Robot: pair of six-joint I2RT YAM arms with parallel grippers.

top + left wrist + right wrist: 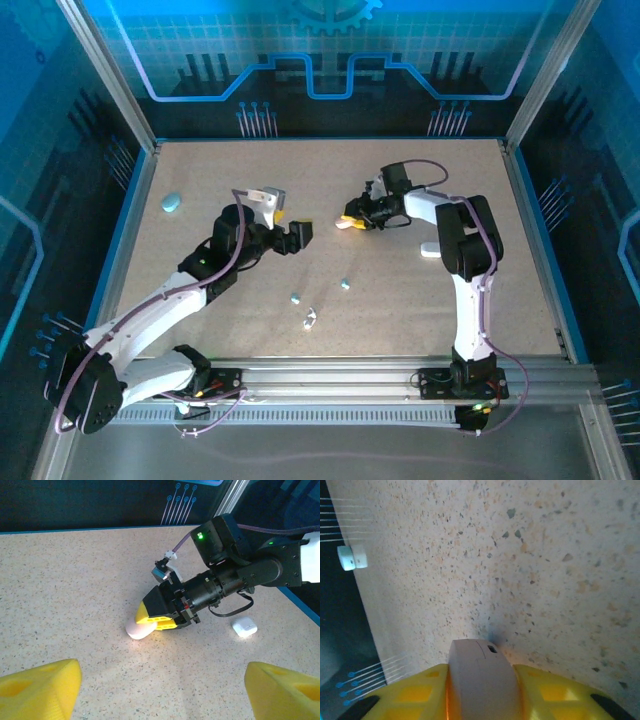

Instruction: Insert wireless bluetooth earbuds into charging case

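Note:
My right gripper (352,221) is low at the table's middle, shut on a pale pink charging case (136,629) that touches the tabletop. In the right wrist view the case (479,680) sits tight between the yellow fingers (555,692), a seam and a small notch showing on its end. The left gripper (298,235) hovers just left of it, open and empty, its yellow fingertips (45,682) wide apart at the bottom corners. Two light blue earbuds (296,297) (345,284) and a silvery earbud (309,319) lie loose nearer the arm bases.
A white case (430,250) (244,627) lies by the right arm's elbow. A light blue case (171,203) (352,557) rests near the table's left edge. Metal frame posts and blue walls surround the speckled tabletop (330,170).

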